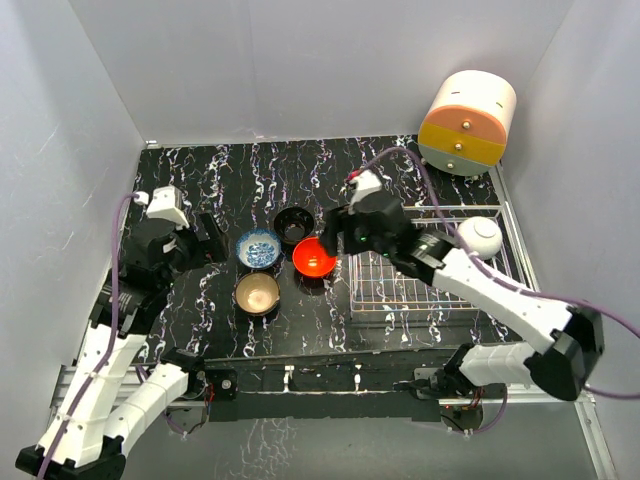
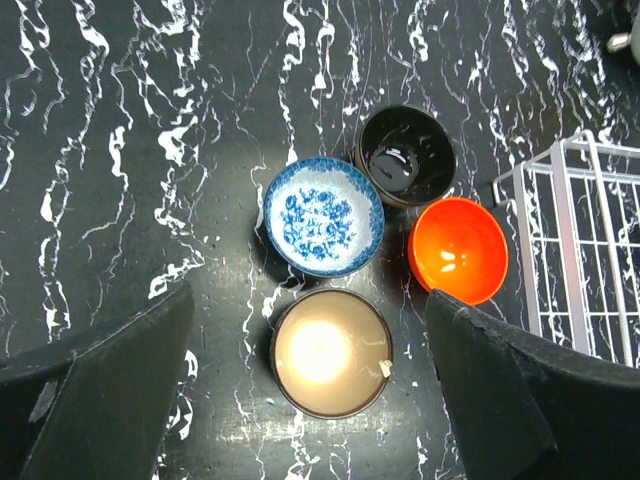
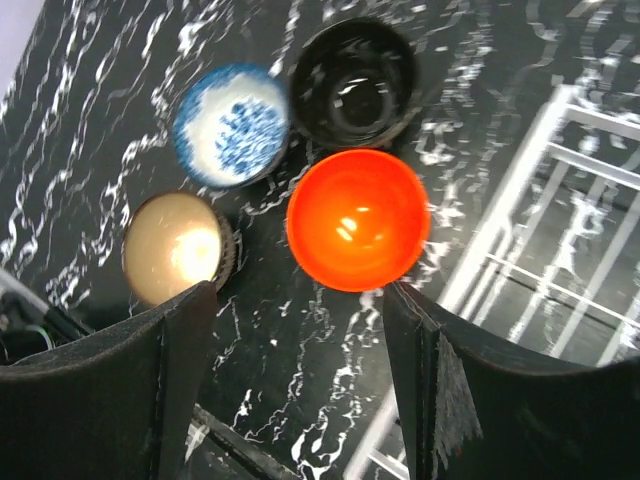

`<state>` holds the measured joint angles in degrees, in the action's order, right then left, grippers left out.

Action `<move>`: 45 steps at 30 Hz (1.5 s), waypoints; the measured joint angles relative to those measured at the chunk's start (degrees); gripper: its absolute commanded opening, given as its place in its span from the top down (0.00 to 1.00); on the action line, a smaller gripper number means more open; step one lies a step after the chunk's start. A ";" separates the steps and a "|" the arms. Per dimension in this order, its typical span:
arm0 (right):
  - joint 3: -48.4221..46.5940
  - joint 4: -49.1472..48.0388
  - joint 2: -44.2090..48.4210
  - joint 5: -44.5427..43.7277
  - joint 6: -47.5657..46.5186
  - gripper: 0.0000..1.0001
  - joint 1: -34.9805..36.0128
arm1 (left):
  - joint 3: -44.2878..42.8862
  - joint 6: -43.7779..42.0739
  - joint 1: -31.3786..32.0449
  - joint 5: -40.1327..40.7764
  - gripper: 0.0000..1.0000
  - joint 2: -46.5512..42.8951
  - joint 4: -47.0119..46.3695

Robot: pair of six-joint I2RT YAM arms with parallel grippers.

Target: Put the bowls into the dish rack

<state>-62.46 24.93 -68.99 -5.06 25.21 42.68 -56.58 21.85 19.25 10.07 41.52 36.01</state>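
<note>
Four bowls cluster on the black marble table: blue-and-white (image 1: 259,247), black (image 1: 294,225), red-orange (image 1: 314,257) and tan-gold (image 1: 257,293). The white bowl (image 1: 481,237) sits in the far right part of the wire dish rack (image 1: 420,295). My right gripper (image 1: 335,235) is open and empty, hovering over the red-orange bowl (image 3: 358,219), which shows just beyond its fingertips. My left gripper (image 1: 205,240) is open and empty, left of the cluster, high above the table. Its wrist view shows the tan-gold bowl (image 2: 331,352) between its fingers, and the blue-and-white (image 2: 323,216), black (image 2: 404,156) and red-orange (image 2: 459,249) bowls.
A round cream-and-orange drawer cabinet (image 1: 467,122) stands at the back right behind the rack. The rack's left edge (image 2: 580,250) lies close to the red-orange bowl. White walls close in the table on three sides.
</note>
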 measured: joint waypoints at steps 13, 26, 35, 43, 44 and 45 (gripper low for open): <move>-3.54 -4.96 -18.43 0.17 -3.82 0.32 17.81 | -7.21 -0.22 0.00 7.56 0.03 -6.54 4.92; -11.58 -10.86 -32.68 5.97 -12.24 0.37 26.21 | -9.27 -0.17 0.00 14.60 0.03 -12.68 5.62; -17.44 -12.85 -42.40 8.92 -15.65 0.41 26.23 | -9.31 -0.07 0.00 17.03 0.03 -14.40 6.23; -17.70 -12.76 -45.24 9.11 -16.26 0.53 26.27 | -8.98 0.11 0.00 18.08 0.03 -15.17 7.06; -17.77 -12.79 -45.51 8.94 -16.26 0.57 26.27 | -8.98 0.15 0.00 18.10 0.03 -15.34 7.13; -17.79 -12.79 -45.70 8.85 -16.26 0.59 26.29 | -8.98 0.20 0.00 18.12 0.03 -15.45 7.21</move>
<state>-80.25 12.14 -114.69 3.79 8.95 68.97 -65.56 22.04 19.25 28.18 26.06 43.22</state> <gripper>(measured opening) 0.473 0.970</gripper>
